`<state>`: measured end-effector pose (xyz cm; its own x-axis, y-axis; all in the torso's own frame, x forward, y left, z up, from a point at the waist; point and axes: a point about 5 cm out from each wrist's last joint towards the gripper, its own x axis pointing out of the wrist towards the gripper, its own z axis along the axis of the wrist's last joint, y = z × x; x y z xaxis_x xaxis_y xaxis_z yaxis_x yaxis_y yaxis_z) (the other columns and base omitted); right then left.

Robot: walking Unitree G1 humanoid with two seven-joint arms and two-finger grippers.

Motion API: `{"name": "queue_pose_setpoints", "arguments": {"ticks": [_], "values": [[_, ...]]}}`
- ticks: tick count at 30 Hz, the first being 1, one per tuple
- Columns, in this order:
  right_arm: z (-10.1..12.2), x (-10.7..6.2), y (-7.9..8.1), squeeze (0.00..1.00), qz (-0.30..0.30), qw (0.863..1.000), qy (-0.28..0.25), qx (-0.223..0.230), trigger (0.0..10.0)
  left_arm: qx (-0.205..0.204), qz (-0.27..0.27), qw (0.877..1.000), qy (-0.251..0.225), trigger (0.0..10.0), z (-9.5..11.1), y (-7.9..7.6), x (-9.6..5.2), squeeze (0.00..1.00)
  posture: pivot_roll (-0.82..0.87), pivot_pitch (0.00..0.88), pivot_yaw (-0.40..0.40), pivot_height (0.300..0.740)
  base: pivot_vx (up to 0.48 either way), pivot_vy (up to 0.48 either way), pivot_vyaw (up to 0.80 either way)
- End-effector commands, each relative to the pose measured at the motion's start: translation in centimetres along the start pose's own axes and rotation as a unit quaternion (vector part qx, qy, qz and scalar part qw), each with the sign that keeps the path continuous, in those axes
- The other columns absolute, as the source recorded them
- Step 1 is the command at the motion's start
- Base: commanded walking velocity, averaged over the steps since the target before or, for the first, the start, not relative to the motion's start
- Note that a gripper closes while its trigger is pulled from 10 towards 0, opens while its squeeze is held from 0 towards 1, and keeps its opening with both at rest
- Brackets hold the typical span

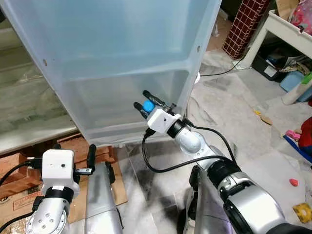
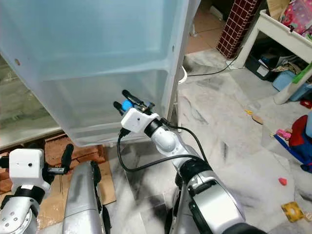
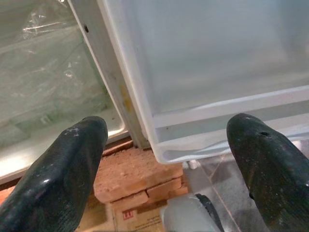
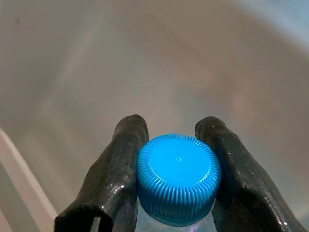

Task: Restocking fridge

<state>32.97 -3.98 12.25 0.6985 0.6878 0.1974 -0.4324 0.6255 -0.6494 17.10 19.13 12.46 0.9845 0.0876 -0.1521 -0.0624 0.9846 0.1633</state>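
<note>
The open fridge door [image 1: 122,58] stands directly before the right gripper [image 1: 150,104], with bare floor [image 1: 234,112] alongside

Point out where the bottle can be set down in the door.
The door shelf looks bare along its length, from the hinge side to the right end effector, which grips the bottle by its cap. Below, bricks and the left end effector crowd the floor.

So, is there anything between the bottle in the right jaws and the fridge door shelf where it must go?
Nothing visible. The right gripper holds the blue-capped bottle right at the open fridge door's lower shelf, whose inner wall looks bare. The left gripper waits lower down, open.
</note>
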Motion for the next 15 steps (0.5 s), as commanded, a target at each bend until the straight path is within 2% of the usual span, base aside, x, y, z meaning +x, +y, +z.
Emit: {"name": "queue_pose_setpoints", "arguments": {"ticks": [1, 4, 7, 15], "values": [[-1.1, -0.3, -0.5, 0.00, -0.012, 0.999, 0.039, -0.015, 10.0, 0.001, -0.002, 1.000, 0.006, 10.0, 0.1, 0.1, -0.3, 0.00, 0.26, 0.187, -0.033, 0.480, 0.000, 0.000, 0.00], [-1.7, -0.3, -1.2, 0.00, -0.034, 0.997, 0.063, -0.016, 10.0, 0.001, -0.002, 1.000, 0.007, 10.0, 0.0, 0.2, -0.3, 0.00, 0.26, 0.185, -0.034, 0.480, 0.000, 0.000, 0.00], [-2.3, -0.3, -2.1, 0.00, -0.059, 0.994, 0.088, 0.003, 10.0, 0.000, -0.001, 1.000, 0.009, 10.0, 0.0, 0.1, -0.1, 0.00, 0.26, 0.184, -0.035, 0.480, 0.000, 0.000, 0.00], [-3.3, -0.5, -3.7, 0.00, -0.105, 0.985, 0.138, -0.003, 10.0, -0.002, 0.001, 1.000, 0.013, 10.0, 0.0, 0.1, 0.0, 0.00, 0.26, 0.183, -0.033, 0.480, 0.000, 0.000, 0.00]]}}
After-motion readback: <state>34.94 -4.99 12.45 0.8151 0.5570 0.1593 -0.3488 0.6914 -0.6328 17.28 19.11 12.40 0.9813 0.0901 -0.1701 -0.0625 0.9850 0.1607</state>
